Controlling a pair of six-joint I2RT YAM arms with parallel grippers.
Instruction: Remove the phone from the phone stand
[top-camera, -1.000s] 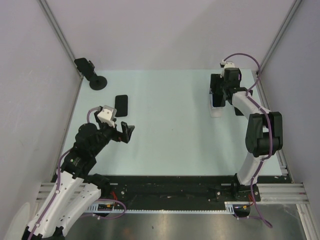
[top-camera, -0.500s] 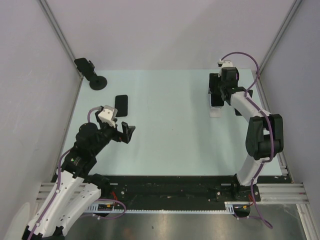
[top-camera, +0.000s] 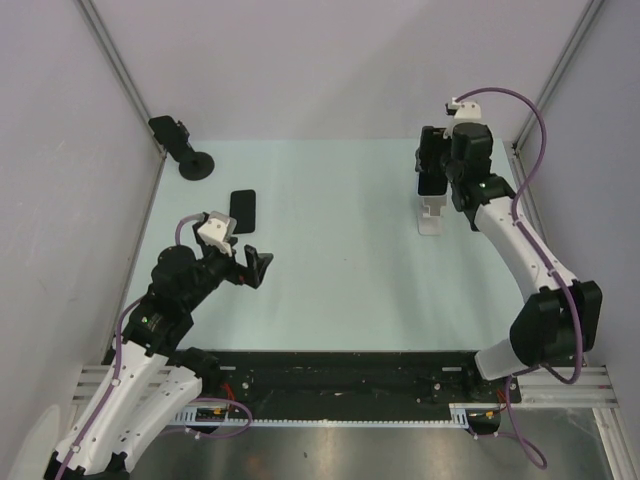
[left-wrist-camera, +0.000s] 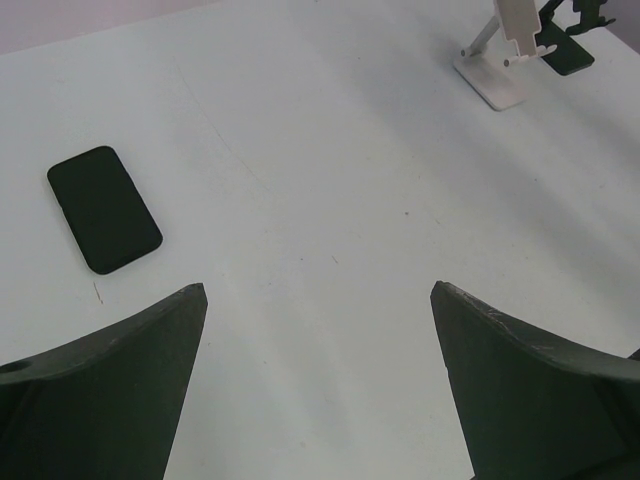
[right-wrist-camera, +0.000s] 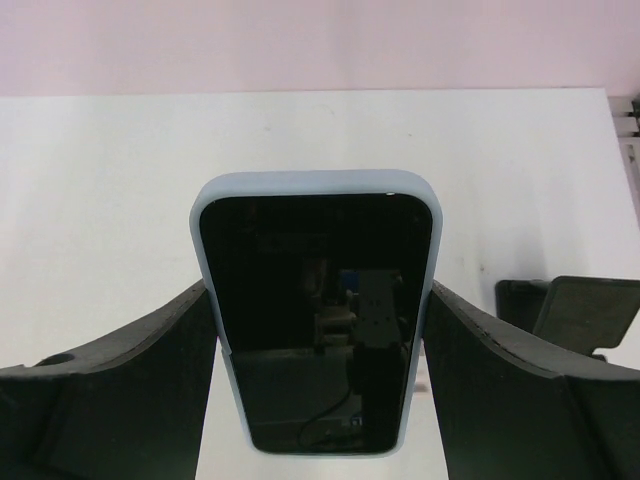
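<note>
right claw (top-camera: 431, 166): at the far right of the worktop (top-camera: 340, 250), clamped on the phone with its fingers wide apart, one dark finger pressed against each long edge.
phone (right-wrist-camera: 318, 250): held between the right claw's fingers with its screen facing the wrist camera. it is black glass in a pale blue case, and its rounded top edge reaches past the fingertips. in the top view it stands upright just under the claw.
phone stand (top-camera: 430, 218): white, directly beneath the right claw, with its flat foot on the worktop. i cannot tell whether the phone's lower edge touches its ledge.
left claw (top-camera: 255, 266): spread wide with nothing between its fingers, above the near left of the worktop and well apart from the right claw. in its wrist view the fingers are two dark wedges at the lower corners, with bare worktop between them.
second phone (left-wrist-camera: 104, 208): all black, lying flat on the worktop, ahead of the left claw and off to the left in its wrist view, not touching it.
stand from the left claw: far ahead and to the right, small at the upper edge of the wrist view, with dark parts just beside it.
black mount (top-camera: 183, 150): has a round foot and sits in the far left corner, beyond the second phone as seen from the left claw.
</note>
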